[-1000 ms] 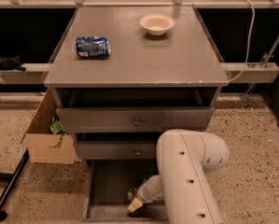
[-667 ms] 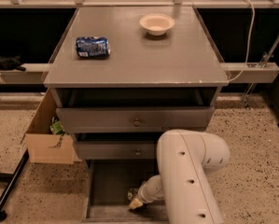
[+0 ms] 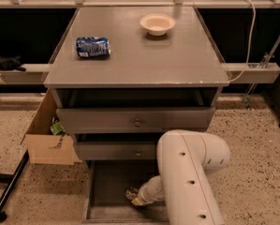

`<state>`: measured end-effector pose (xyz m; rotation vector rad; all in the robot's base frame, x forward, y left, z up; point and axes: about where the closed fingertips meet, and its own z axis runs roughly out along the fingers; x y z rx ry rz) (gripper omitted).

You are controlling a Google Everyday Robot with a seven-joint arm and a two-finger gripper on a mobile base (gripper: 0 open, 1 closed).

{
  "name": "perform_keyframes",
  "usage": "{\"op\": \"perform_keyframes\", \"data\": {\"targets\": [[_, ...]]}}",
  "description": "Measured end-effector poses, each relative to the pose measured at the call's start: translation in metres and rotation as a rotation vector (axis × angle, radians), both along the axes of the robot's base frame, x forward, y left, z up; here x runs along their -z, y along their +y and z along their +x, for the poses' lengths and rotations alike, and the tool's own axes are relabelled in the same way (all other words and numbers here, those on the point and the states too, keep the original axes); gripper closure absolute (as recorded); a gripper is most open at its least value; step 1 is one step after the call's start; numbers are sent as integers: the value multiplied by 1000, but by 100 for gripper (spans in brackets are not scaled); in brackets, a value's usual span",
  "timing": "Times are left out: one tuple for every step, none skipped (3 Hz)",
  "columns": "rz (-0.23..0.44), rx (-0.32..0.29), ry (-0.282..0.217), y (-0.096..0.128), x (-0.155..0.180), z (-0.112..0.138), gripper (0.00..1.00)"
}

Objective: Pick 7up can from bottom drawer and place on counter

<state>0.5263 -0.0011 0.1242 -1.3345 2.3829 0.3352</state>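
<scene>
The gripper (image 3: 136, 199) is low inside the open bottom drawer (image 3: 106, 186). The 7up can (image 3: 130, 192) lies on the drawer floor, touching or just beside the gripper's left-far side. Its long axis and the grip state cannot be determined. The counter (image 3: 144, 55) beyond carries 1 blue and white can (image 3: 92, 47). No label text is legible.

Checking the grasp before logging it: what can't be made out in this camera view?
7up can: not identifiable, camera view; the hand, down in the open bottom drawer, covers that spot.
Drawer's right side: hidden behind the white arm; front cut off by the bottom edge.
Cardboard box contents: too small, partly behind the cabinet.
</scene>
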Motion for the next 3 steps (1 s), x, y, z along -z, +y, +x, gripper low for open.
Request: {"op": "perform_keyframes", "data": {"targets": [[0, 0, 0, 0, 0, 0, 87], [0, 0, 0, 0, 0, 0, 100], [0, 0, 0, 0, 0, 0, 100]]}}
